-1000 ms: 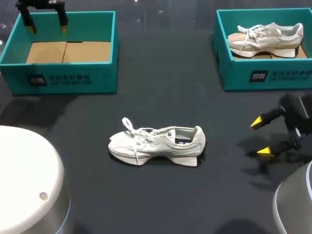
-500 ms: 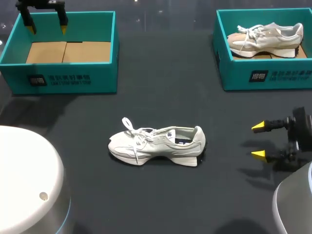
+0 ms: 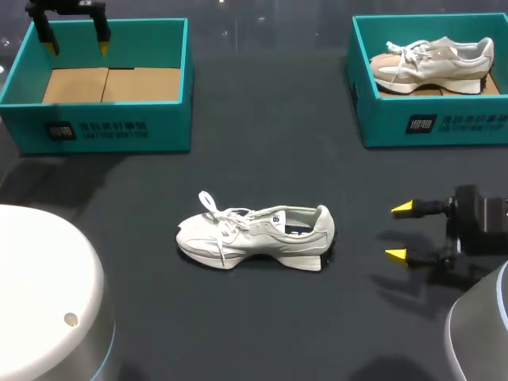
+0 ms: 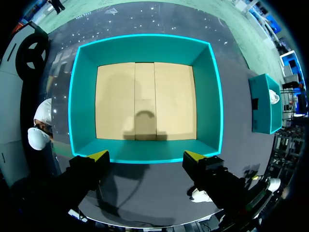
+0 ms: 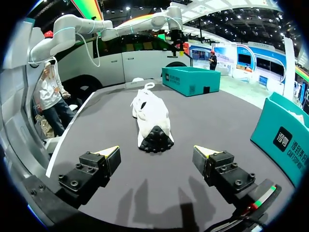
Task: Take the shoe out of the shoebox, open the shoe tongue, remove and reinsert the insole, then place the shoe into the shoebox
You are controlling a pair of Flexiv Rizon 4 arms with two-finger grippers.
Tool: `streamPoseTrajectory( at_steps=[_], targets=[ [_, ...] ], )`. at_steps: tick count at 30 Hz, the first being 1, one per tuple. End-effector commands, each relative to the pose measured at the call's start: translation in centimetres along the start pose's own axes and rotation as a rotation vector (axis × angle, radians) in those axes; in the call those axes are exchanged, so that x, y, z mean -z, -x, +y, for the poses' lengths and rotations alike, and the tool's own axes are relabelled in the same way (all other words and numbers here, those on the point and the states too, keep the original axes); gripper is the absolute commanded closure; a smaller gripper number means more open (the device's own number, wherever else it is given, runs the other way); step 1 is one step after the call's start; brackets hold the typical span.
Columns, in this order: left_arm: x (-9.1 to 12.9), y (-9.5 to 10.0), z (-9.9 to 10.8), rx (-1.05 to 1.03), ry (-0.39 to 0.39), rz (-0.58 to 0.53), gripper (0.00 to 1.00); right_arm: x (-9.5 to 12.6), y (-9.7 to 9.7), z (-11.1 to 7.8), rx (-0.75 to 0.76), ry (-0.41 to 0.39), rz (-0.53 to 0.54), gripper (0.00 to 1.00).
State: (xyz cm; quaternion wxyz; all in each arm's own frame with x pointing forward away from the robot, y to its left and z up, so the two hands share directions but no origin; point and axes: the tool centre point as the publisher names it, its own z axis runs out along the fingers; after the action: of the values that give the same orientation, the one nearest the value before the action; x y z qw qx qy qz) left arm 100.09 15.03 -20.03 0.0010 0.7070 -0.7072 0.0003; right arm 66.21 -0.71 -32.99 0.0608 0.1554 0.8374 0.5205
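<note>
A white sneaker (image 3: 255,236) lies on its sole in the middle of the black table, toe to the left, heel to the right. My right gripper (image 3: 399,232) stands open a short way right of the heel, fingers level and pointing at it; in the right wrist view the sneaker (image 5: 151,117) lies heel-first ahead of the gripper (image 5: 156,152). My left gripper (image 3: 76,41) hangs open over the back of the empty teal shoebox (image 3: 28,59) at far left; the left wrist view looks straight down into that shoebox (image 4: 83,99), gripper (image 4: 145,156) above its near wall.
A second teal shoebox (image 3: 361,75) at the back right holds another pale sneaker (image 3: 432,63); its corner (image 5: 287,133) shows beside my right gripper. White rounded robot bases sit at the front left (image 3: 44,294) and front right (image 3: 480,333) corners.
My right gripper has turned level and moved left toward the sneaker's heel. The left arm and the sneaker have not moved.
</note>
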Motion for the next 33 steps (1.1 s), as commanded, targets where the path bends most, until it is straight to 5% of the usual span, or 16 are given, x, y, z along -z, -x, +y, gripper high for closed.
streamPoseTrajectory(
  at_steps=[1,20,33],
  targets=[
    [0.0,0.0,0.0,0.000,0.000,-0.001,0.00,-1.5,-0.3,0.0,-0.001,0.004,-0.012,0.00],
    [0.0,0.0,0.0,0.000,0.000,-0.001,0.00,-3.0,-0.3,0.3,-0.031,0.035,-0.003,0.00],
    [0.0,0.0,0.0,0.000,0.000,-0.001,0.00,-6.6,-1.4,0.5,-0.020,0.075,-0.014,0.00]
  ],
)
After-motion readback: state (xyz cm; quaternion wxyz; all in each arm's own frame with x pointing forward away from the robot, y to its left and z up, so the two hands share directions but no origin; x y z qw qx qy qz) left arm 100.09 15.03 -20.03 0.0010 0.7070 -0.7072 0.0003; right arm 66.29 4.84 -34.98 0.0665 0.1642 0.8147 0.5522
